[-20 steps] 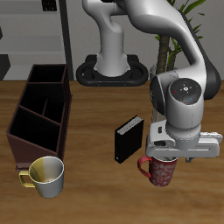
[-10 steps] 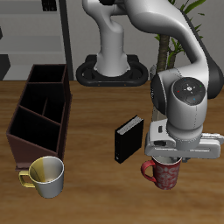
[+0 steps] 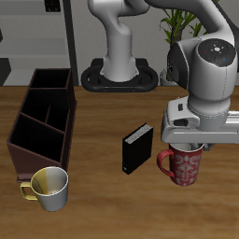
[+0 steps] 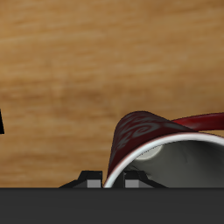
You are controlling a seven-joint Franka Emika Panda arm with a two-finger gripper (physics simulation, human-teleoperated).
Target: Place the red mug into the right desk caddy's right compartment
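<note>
Under hand: red mug, pale speckles, grey-white inside.

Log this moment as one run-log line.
stage: carry | gripper: shut on red mug rim | mug: upright, beside black book | right desk caddy: no mug inside | yellow-and-cream mug: at table front

Gripper sits right over the red mug near the front edge, beside the small black book. The right desk caddy stands well apart.
</note>
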